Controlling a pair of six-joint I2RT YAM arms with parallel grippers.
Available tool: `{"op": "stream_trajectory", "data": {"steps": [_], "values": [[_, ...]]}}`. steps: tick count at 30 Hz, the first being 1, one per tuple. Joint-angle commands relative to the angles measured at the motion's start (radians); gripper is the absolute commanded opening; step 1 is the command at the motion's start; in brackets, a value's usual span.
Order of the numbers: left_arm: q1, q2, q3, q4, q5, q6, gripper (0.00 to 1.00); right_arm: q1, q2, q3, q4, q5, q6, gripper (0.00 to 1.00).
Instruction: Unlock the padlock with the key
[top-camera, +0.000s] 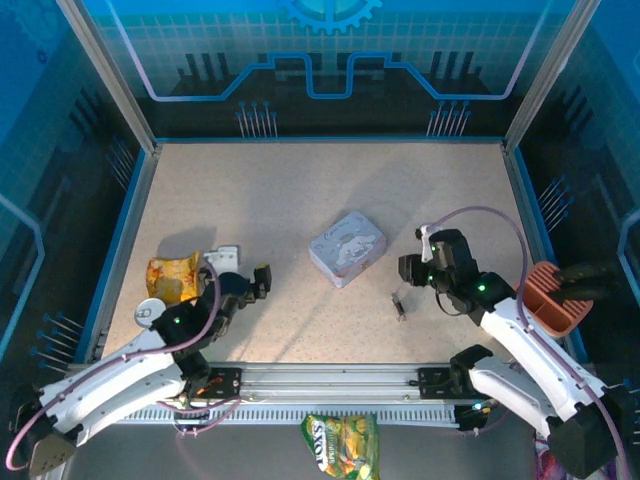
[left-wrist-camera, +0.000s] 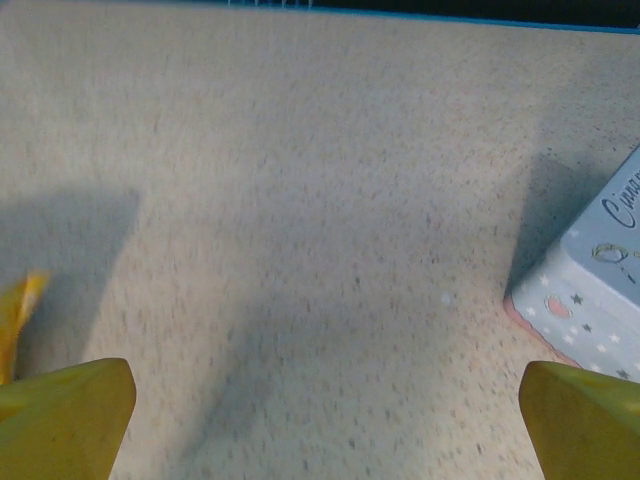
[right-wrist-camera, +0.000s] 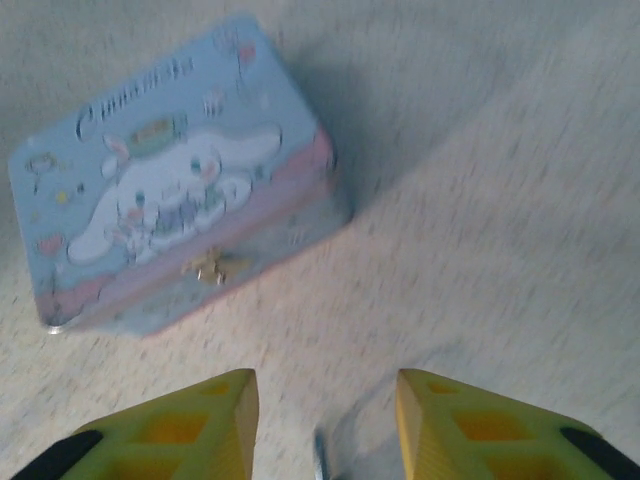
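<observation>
Two grippers over a speckled table (top-camera: 300, 190). The left gripper (top-camera: 248, 282) (left-wrist-camera: 325, 400), at 8 o'clock of the lilac tin (top-camera: 347, 248), is spread wide and holds nothing. The right gripper (top-camera: 405, 272) (right-wrist-camera: 325, 400), at the tin's 3 o'clock, has its fingers moderately parted and clamps nothing. The padlock (top-camera: 400, 304) lies on the table at the tin's 4 o'clock, at 6 o'clock of the right gripper. The key cannot be told apart from it.

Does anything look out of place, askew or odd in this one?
Two things. A green-yellow snack bag lies off the table, in front of the arms' base rail. The tin sits askew to the table edges with its clasp bare. What looks like the padlock lies apart from it.
</observation>
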Motion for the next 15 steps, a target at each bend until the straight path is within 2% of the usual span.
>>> {"op": "stream_trajectory", "data": {"steps": [1, 3, 5, 7, 9, 13, 15], "values": [[0.006, 0.088, 0.053, 0.236, -0.084, 0.279, 0.99, -0.012, 0.018, 0.052, 0.094, 0.141, -0.197, 0.44], [0.013, 0.145, 0.059, 0.321, -0.141, 0.340, 0.99, -0.014, 0.024, 0.059, 0.150, 0.180, -0.271, 0.50], [0.029, 0.187, 0.024, 0.482, -0.145, 0.455, 0.99, -0.014, 0.025, 0.049, 0.212, 0.216, -0.320, 0.54], [0.061, 0.221, -0.019, 0.658, -0.110, 0.556, 0.99, -0.014, 0.015, 0.018, 0.304, 0.217, -0.377, 0.57], [0.099, 0.241, -0.050, 0.761, -0.054, 0.633, 0.99, -0.014, 0.004, -0.023, 0.403, 0.212, -0.417, 0.59], [0.224, 0.282, -0.104, 0.859, 0.054, 0.632, 0.99, -0.014, 0.023, -0.082, 0.556, 0.249, -0.478, 0.67], [0.268, 0.309, -0.118, 0.862, 0.055, 0.615, 0.99, -0.015, 0.049, -0.108, 0.605, 0.288, -0.490, 0.68]]}}
